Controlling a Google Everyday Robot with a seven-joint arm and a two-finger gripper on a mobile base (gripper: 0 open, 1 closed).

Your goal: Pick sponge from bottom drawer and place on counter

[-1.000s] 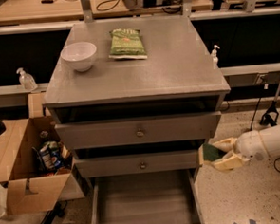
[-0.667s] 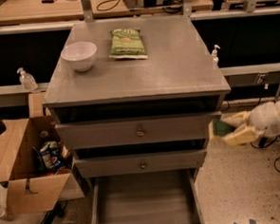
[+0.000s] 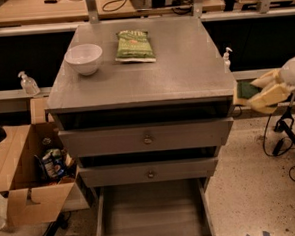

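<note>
The sponge (image 3: 246,89), dark green with a yellow layer, is held in my gripper (image 3: 251,92) in the air just to the right of the counter's front right corner, about level with its top. The gripper's pale fingers (image 3: 268,97) are shut on the sponge. The counter (image 3: 179,68) is a flat grey slab on top of the drawer cabinet. The bottom drawer (image 3: 152,217) is pulled out at the lower middle, its plank floor bare.
A white bowl (image 3: 84,58) and a light green snack bag (image 3: 134,45) sit at the back of the counter. Two grey drawer fronts with knobs (image 3: 148,139) are below it. An open cardboard box (image 3: 25,172) stands left of the cabinet. Cables lie on the floor at the right.
My gripper has lifted the sponge from beside the lower drawer fronts up to counter height at the right of the cabinet.
</note>
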